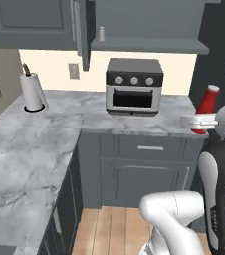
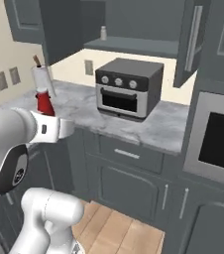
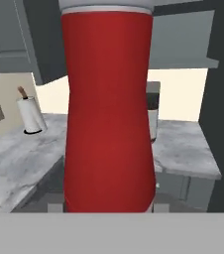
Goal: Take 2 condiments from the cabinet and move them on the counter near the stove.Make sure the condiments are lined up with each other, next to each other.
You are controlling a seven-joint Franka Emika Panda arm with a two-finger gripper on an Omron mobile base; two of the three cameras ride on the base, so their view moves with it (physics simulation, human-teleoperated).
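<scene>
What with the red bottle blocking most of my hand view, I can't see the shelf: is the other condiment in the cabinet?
Observer: Yes. A pale jar stands alone on the shelf of the open cabinet.
Operator: What's the steel thing peeking out behind the bottle?
Observer: A toaster oven with three knobs, standing on the counter under that shelf.
Operator: Where on the bottle is the grip?
Observer: The hand is shut on the red bottle near its lower end.
</scene>
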